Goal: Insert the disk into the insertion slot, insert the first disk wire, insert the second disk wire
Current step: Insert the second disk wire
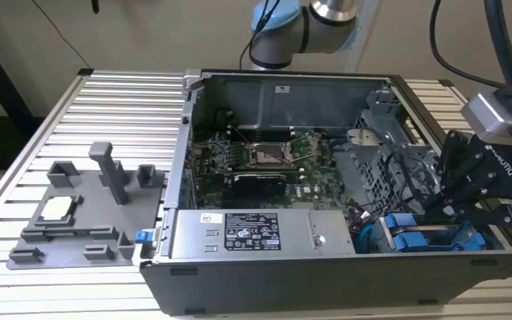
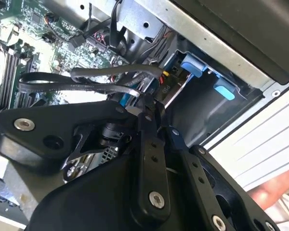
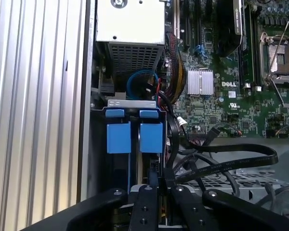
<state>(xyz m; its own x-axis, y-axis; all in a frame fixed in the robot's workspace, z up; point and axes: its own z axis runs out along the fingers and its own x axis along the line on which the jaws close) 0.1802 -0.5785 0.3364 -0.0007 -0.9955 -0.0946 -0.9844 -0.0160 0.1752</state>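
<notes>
Open computer case (image 1: 265, 200) lies on the ribbed metal table (image 1: 123, 120). The pincer (image 1: 456, 210) is down in the case corner at the exterior view's right, at the drive cage. First wrist view: its fingers (image 3: 154, 185) are drawn close together at the disk (image 3: 151, 137), apparently pinching the rear edge or a plug there; cannot tell which. The disk sits in the insertion slot (image 3: 97, 144), beside a second blue carrier (image 3: 119, 137). Black cables (image 3: 221, 159) loop nearby. Power-supply box (image 1: 261, 233) carries a black-and-white label, print left unread. Grey fixture (image 1: 83, 213) is on the table.
</notes>
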